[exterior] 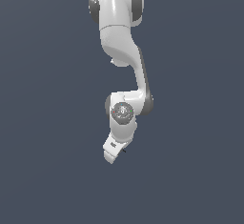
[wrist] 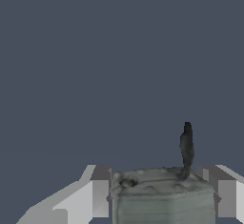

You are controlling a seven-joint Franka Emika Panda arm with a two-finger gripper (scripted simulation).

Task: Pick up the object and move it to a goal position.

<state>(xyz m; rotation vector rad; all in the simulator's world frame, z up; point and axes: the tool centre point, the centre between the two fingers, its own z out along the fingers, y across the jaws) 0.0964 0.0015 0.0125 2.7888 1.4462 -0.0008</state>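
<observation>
The gripper [wrist: 162,197] fingers [wrist: 93,194] clench the grey object [wrist: 162,194], which sits between them with its black stick [wrist: 186,147] protruding, so the pickup looks done and the carry to the goal remains.

Around me there is only a plain slate-blue backdrop [exterior: 47,123], flat and even from edge to edge in the exterior view. My wrist view shows the same dull blue-grey field [wrist: 119,51], with no seam, edge or marking that I can make out.
</observation>
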